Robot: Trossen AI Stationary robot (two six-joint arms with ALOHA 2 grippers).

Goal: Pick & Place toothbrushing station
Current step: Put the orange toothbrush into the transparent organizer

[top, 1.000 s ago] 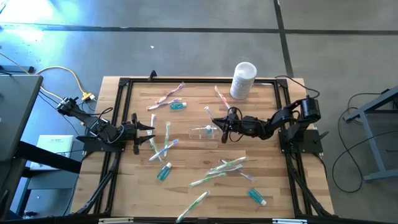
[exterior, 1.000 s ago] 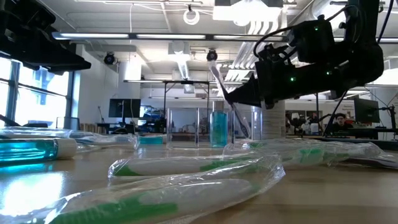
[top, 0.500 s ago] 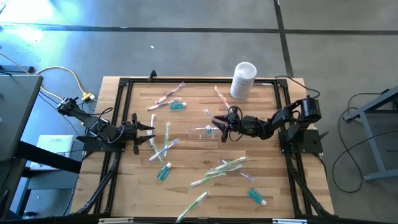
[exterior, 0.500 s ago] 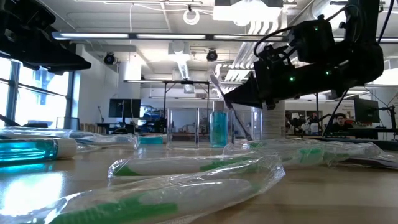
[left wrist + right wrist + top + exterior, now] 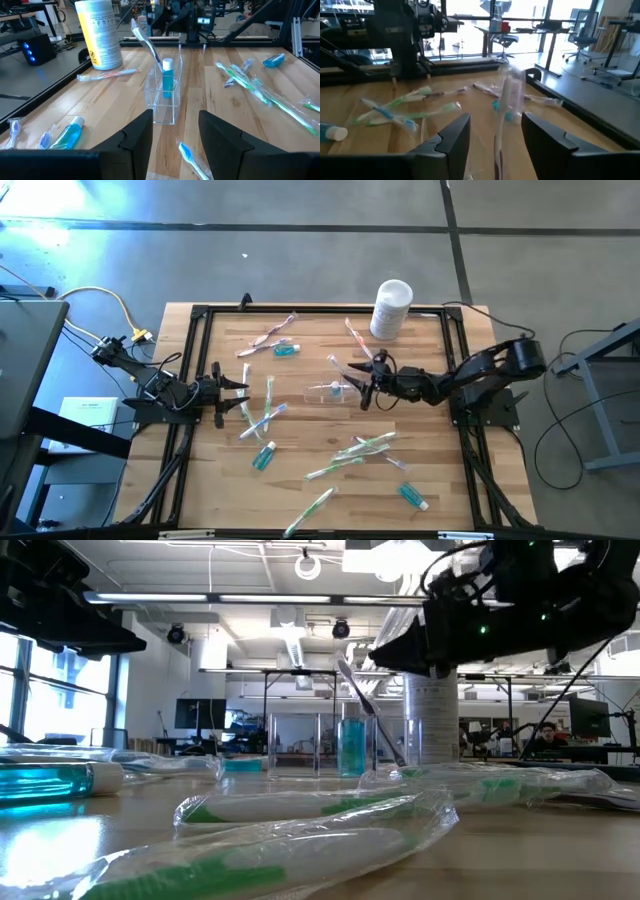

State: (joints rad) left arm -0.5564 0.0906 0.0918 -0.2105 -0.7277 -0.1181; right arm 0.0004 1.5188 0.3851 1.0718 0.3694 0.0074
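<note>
The right gripper (image 5: pixel 362 387) is held just beside the clear cup (image 5: pixel 330 391), on its right-hand side, with its jaws released and nothing gripped between them. Inside the cup, a wrapped toothbrush (image 5: pixel 146 46) is seen leaning upright next to a teal tube (image 5: pixel 167 78), so a small part of the station can be judged as filled. The left gripper (image 5: pixel 240 389) is parked well apart at the left edge, its jaws likewise spread and empty. Farther out, most of the work is judged to remain: wrapped toothbrushes (image 5: pixel 362 446) and teal tubes (image 5: pixel 263 457) are scattered over the table (image 5: pixel 310 430), and a white canister (image 5: pixel 390 308) stands at the far edge.
</note>
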